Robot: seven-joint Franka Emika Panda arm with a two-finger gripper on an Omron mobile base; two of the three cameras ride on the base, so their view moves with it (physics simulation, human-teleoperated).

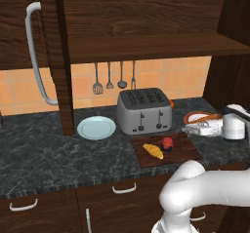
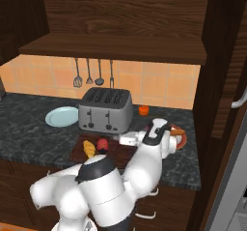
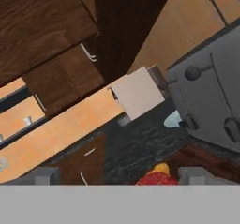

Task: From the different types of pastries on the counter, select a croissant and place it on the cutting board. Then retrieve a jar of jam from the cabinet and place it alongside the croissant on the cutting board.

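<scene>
Croissant (image 1: 153, 151) and jar of jam (image 1: 167, 144) are seen side by side on the cutting board (image 1: 183, 151), in front of the toaster (image 1: 144, 111). The gripper (image 3: 119, 174) is held beside the board with its jaws spread wide apart, nothing between them.

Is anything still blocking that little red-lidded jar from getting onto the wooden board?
No. The jar of jam already sits on the cutting board, beside the croissant, with nothing between them.
</scene>
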